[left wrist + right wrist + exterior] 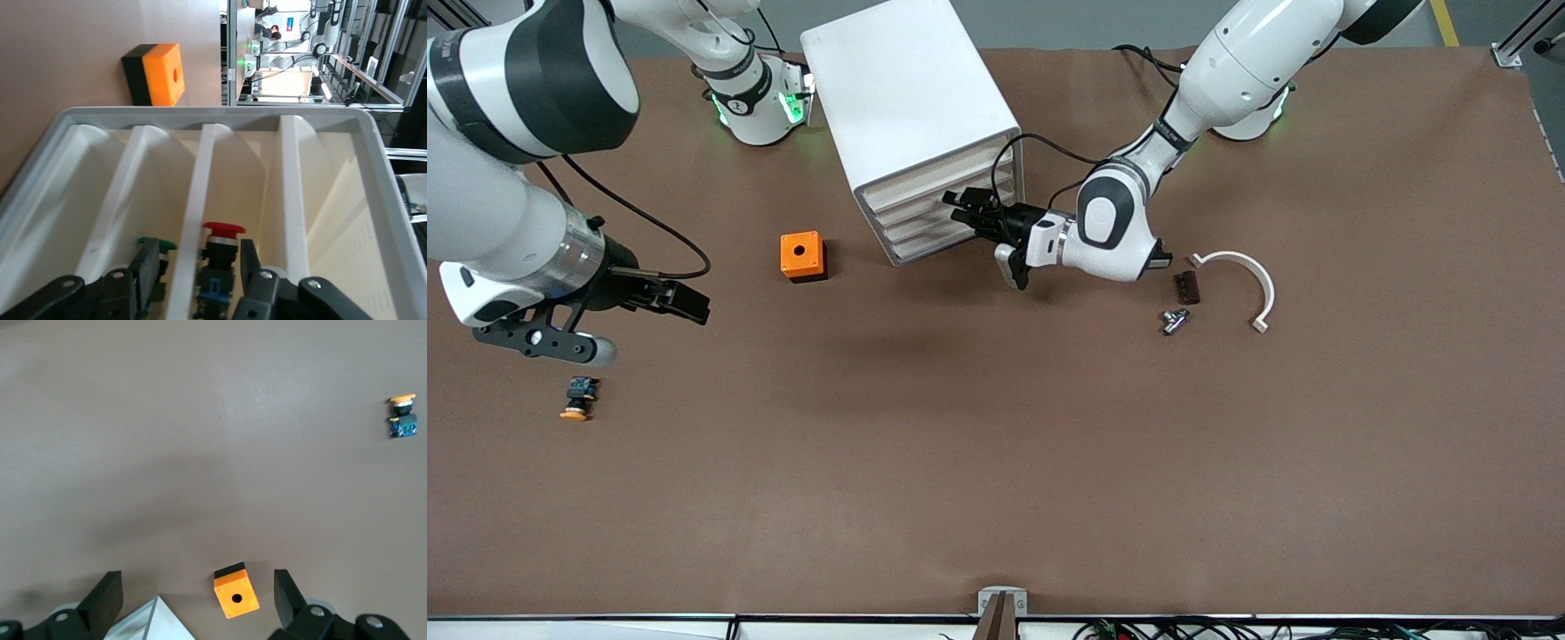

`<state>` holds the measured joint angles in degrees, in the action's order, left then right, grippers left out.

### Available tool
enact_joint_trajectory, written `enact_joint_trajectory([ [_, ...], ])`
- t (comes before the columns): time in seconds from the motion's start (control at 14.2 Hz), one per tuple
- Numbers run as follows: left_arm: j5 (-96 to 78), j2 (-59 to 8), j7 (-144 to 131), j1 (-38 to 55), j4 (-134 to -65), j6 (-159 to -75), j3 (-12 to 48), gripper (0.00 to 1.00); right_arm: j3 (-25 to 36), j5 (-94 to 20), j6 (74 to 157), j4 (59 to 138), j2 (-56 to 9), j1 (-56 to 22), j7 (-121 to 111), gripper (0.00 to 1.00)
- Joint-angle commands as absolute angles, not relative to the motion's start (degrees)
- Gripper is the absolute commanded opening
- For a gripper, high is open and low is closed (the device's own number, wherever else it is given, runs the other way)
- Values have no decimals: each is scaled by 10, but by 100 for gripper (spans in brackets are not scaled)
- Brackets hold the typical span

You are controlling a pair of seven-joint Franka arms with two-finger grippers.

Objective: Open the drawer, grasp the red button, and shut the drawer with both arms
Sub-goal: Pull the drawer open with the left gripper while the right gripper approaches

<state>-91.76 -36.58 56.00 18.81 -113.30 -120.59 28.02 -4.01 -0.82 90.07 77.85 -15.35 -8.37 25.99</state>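
Here I hold the left claw [198, 280], spread, astride the button [220, 248] inside the drawer [373, 167]; the right claw [685, 302], spread, waits over the counter [996, 462].

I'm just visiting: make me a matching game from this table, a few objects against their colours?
Things:
1. button between the left gripper's fingers in the drawer
2. box with a hole
3. curved clip
4. drawer cabinet

Colours:
a. orange
b. white block
c. red cap
d. white arc

Pairs: 1-c, 2-a, 3-d, 4-b
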Motion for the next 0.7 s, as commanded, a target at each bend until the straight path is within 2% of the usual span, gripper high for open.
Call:
enact_joint_trajectory([
  [0.0,-940,-366,574,185,-1135,-1203,293,56,-38,5,894,775,-150,-98,290,100],
  [0.63,-968,-391,632,199,-1135,-1203,294,51,-38,18,893,776,-150,-120,320,100],
])
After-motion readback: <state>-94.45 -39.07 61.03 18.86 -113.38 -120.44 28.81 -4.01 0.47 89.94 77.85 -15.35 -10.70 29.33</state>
